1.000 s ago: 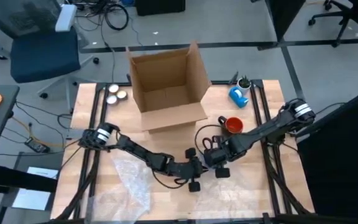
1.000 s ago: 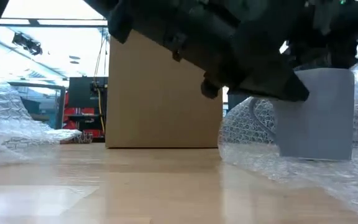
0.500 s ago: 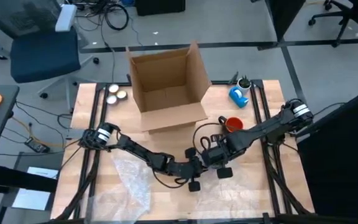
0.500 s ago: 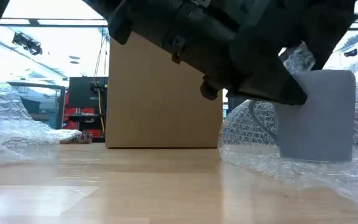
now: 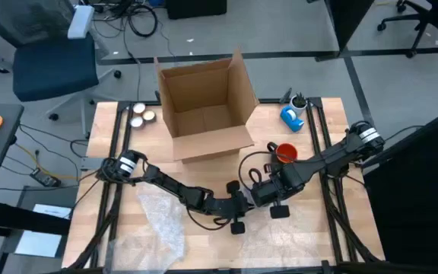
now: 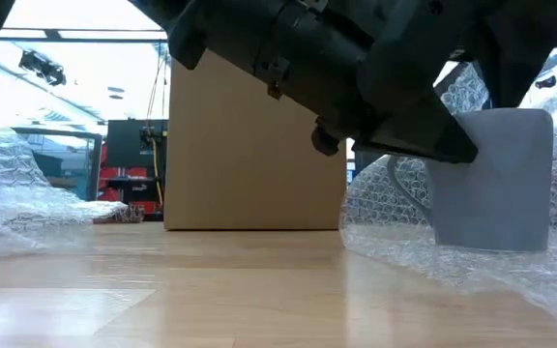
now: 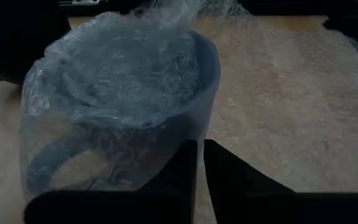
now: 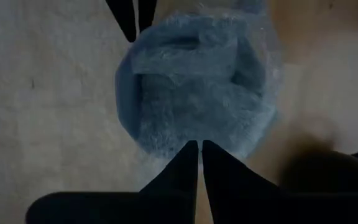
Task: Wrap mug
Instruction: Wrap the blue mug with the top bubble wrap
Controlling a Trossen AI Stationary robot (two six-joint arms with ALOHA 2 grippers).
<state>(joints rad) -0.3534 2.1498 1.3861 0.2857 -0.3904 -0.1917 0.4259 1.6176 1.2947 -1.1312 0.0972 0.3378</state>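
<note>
A grey-blue mug (image 6: 496,184) stands upright on a sheet of bubble wrap (image 6: 404,242) near the table's middle front. Wrap also covers its side and fills its mouth (image 8: 197,81). My left gripper (image 7: 199,165) comes in level from the table's left. It is shut at the wrapped wall of the mug (image 7: 123,112). My right gripper (image 8: 199,152) points down over the mug's rim and is shut there. In the high view both grippers (image 5: 253,196) meet over the mug and hide it. My left gripper pinches the bubble wrap where it lies against the mug's outer wall (image 7: 191,134), coming in level from the table's left. How many layers it has, I cannot tell. The mug stays upright on the sheet. My right gripper pinches bubble wrap at the mug's rim (image 8: 194,138) from above, with its fingers pointing down. A flap of wrap (image 6: 462,87) rises beside the mug's top toward it. The fingertips hide the exact place of contact.
An open cardboard box (image 5: 204,106) stands behind the mug. A red mug (image 5: 286,152) and a blue object (image 5: 291,116) are at the back right. Three small round things (image 5: 139,114) are at the back left. A second bubble wrap sheet (image 5: 162,221) lies at the front left.
My right gripper has shifted a little toward the table's right edge. A flap of bubble wrap has risen beside the mug's top, where it lay lower a second ago. The mug has stayed upright in place.
</note>
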